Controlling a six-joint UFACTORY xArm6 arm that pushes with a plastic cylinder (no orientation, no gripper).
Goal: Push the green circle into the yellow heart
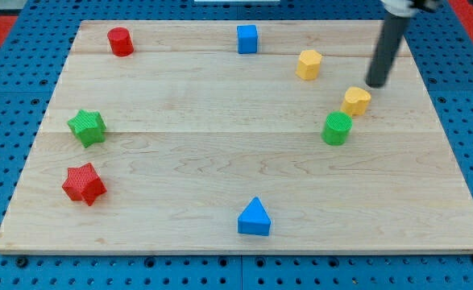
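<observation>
Red, green, blue and yellow blocks are sitting on a pale wood-grain board (pixel 220 161). A blue pegboard (pixel 10 80) with dark holes is surrounding the board.

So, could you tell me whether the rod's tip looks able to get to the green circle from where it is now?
Probably yes, by a detour. My tip sits up-right of the yellow heart, which lies between it and the green circle. The board around the circle's left and bottom sides is free.
</observation>
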